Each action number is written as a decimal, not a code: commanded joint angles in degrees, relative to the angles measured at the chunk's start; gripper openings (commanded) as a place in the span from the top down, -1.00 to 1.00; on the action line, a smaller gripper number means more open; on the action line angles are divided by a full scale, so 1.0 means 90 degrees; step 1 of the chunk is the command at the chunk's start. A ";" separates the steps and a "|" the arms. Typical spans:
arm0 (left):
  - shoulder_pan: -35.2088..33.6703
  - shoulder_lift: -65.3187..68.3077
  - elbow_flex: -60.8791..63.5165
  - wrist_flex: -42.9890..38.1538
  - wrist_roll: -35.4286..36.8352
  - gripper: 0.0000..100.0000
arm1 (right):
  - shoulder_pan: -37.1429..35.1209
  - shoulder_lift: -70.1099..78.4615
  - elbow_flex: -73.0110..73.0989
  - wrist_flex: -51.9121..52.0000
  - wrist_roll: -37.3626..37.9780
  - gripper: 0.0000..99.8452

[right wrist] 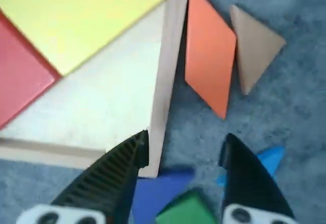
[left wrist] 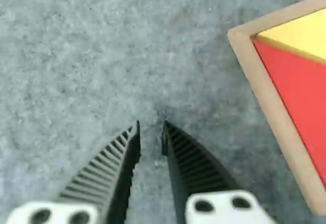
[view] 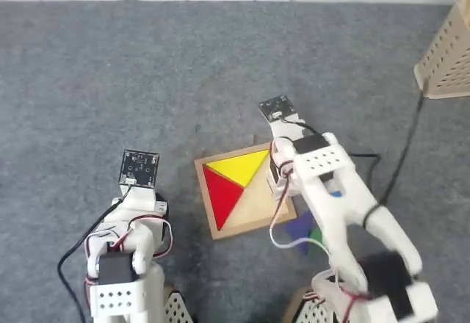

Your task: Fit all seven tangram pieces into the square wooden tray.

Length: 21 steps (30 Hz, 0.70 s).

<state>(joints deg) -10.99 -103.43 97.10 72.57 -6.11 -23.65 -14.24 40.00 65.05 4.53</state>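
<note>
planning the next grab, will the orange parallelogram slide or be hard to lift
Likely stiff and light: the orange parallelogram is a thin flat slab. Flat on the grey carpet, it probably resists sliding and offers little edge to grip.

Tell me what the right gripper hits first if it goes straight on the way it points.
Probably grey carpet in the gap beside the tray wall, short of the orange parallelogram. One finger of the right gripper may clip the tray's corner; depth unclear.
</note>
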 commanded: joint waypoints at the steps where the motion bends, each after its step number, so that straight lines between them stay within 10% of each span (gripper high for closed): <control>1: 0.0010 -0.0147 -0.0054 0.0000 0.0049 0.86 | 0.0210 -0.0884 -0.0332 0.0474 0.0557 0.52; 21: 0.0010 -0.0147 -0.0054 0.0000 0.0049 0.86 | 0.0083 -0.0904 0.1651 0.0034 0.1553 0.52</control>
<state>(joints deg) -10.99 -103.43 97.10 72.57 -6.11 -20.40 -20.31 55.03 66.46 17.36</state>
